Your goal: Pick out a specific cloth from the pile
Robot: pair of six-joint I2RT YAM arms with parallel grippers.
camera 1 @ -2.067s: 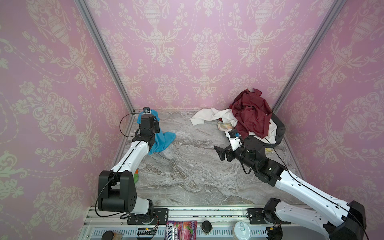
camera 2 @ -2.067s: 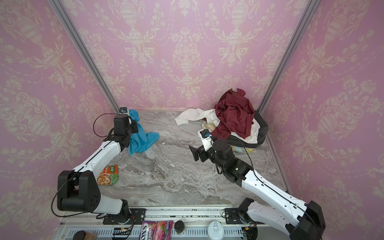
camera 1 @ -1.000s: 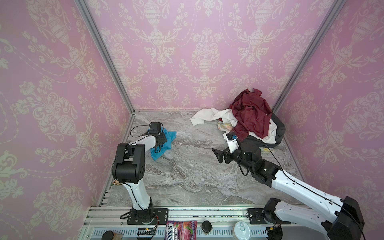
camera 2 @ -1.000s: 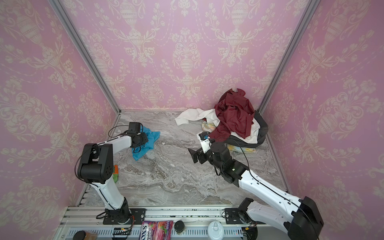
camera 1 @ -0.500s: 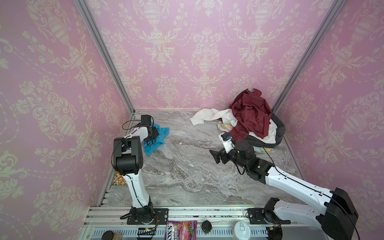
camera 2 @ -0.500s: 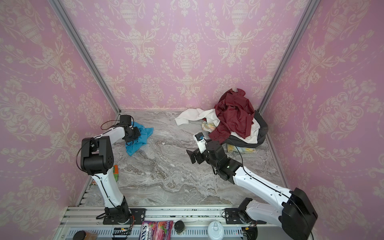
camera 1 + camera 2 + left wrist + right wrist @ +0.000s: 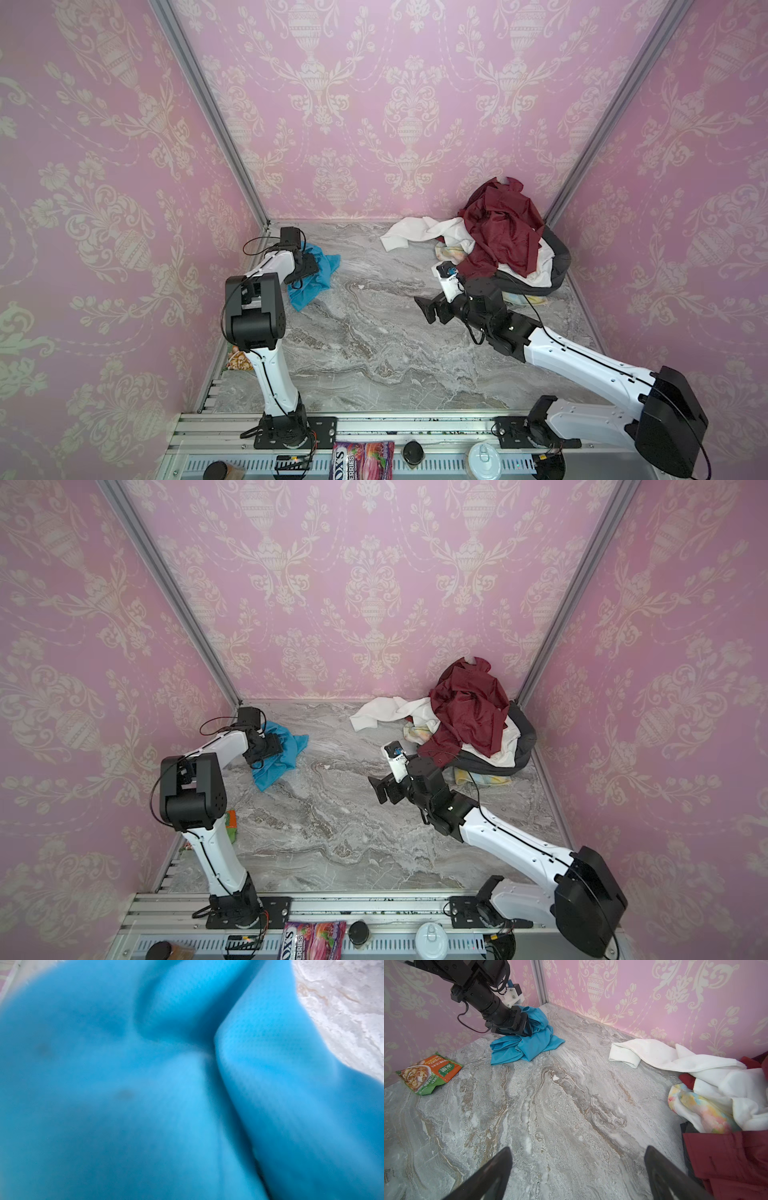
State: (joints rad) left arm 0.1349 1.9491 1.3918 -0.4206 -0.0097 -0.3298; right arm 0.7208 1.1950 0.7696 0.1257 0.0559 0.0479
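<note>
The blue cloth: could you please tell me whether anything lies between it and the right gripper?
Nothing visible does: only bare table separates the open right gripper from the cloth. The left gripper is at the cloth's far side; the snack packet lies well aside.

Bright, even light all round, and one view drowned in blue blur.

In both top views a soft white light washes the pink walls [image 7: 395, 83] and the marble table [image 7: 374, 332]. Shadows are faint and soft-edged, there's no hard glare, and the wide lens splays the corner posts [image 7: 172, 592] outward. In the left wrist view the cloth [image 7: 261, 1032] fills the frame: the weave is crisp on one fold only, the rest is smeared, and a sliver of table in the corner is blown pale. The right wrist view is sharp across the marble with a slight sheen, while the right gripper [image 7: 578, 1148] sits dark and soft at the near edge.
</note>
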